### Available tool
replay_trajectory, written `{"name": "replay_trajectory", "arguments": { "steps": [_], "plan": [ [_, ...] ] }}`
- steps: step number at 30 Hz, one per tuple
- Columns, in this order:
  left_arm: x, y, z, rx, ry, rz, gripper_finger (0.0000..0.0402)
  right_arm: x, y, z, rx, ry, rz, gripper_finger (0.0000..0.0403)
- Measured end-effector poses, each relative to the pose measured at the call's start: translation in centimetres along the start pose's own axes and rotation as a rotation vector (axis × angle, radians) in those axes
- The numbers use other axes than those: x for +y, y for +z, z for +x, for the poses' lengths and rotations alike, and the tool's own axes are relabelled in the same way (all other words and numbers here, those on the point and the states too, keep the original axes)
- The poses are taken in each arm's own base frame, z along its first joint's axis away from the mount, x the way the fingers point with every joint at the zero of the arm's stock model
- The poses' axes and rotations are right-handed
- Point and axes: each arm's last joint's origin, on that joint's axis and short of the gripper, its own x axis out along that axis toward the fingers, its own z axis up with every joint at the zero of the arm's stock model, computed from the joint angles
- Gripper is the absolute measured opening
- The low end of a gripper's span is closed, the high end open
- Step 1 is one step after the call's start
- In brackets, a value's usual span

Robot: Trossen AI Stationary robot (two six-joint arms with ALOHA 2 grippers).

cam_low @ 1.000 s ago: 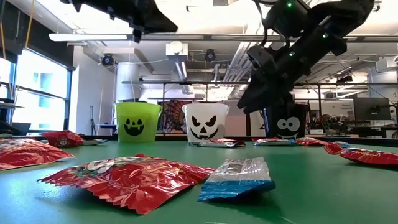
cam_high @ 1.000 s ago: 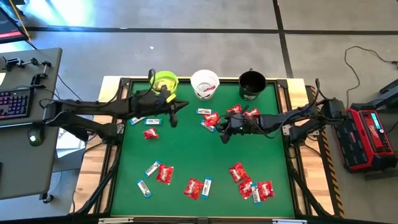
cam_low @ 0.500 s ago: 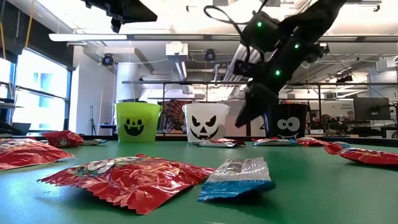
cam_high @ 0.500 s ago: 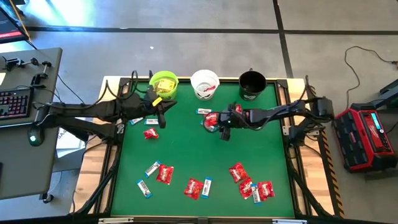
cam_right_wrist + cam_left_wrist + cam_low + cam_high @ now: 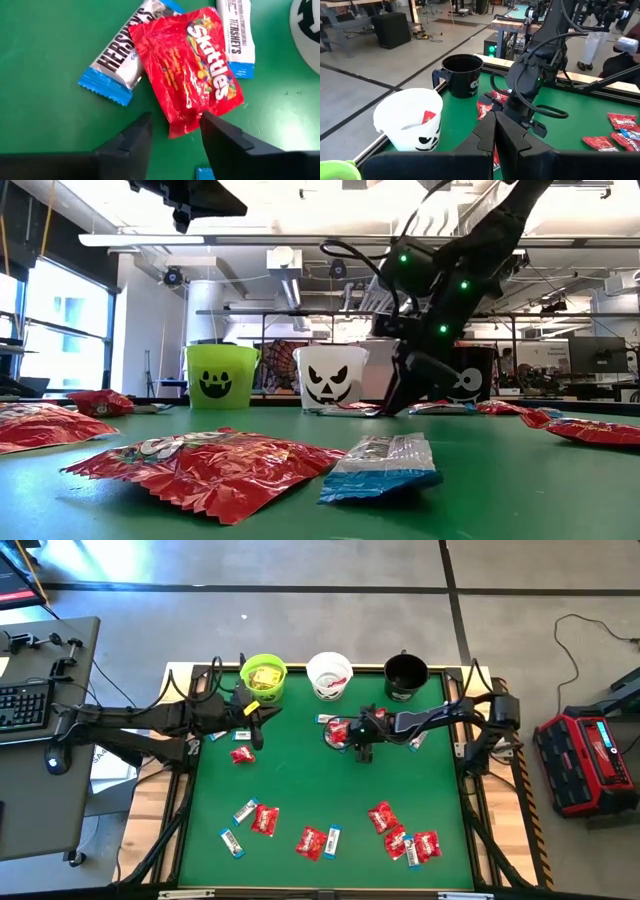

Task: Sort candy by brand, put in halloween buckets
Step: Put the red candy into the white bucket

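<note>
Green pail point(image 5: 264, 677) holds yellow packets; white pail point(image 5: 329, 675) — a red one. Right gripper point(image 5: 172, 135), fingers apart and empty, straddles a red packet's point(image 5: 192, 67) edge; left gripper point(image 5: 495, 131) closed, empty.

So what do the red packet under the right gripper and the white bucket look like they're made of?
Red packet: thin glossy plastic film, judging by its crinkles and shiny highlights. White bucket: probably moulded plastic, smooth with a slight sheen and a printed dark face.
</note>
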Motion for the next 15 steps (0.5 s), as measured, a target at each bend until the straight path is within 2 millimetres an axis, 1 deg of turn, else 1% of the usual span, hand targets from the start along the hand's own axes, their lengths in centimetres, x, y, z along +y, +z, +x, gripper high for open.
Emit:
{"name": "replay_trajectory", "arguments": {
  "steps": [5,10,11,15],
  "plan": [
    [0.00,0.02,0.00,-0.002,0.000,-0.002,0.0000,-0.09,0.09,0.40,-0.021,0.007,0.008,0.0101],
    [0.00,0.03,0.00,-0.003,0.000,-0.002,0.0000,-0.09,0.11,0.44,-0.024,0.005,0.015,0.0017],
    [0.00,0.03,0.00,-0.003,0.000,-0.003,0.0000,-0.10,0.11,0.45,-0.023,0.003,0.021,0.0009],
    [0.00,0.03,0.00,-0.003,0.000,-0.004,0.0000,-0.21,0.56,0.22,-0.006,0.022,0.099,0.0005]
  ]
}}
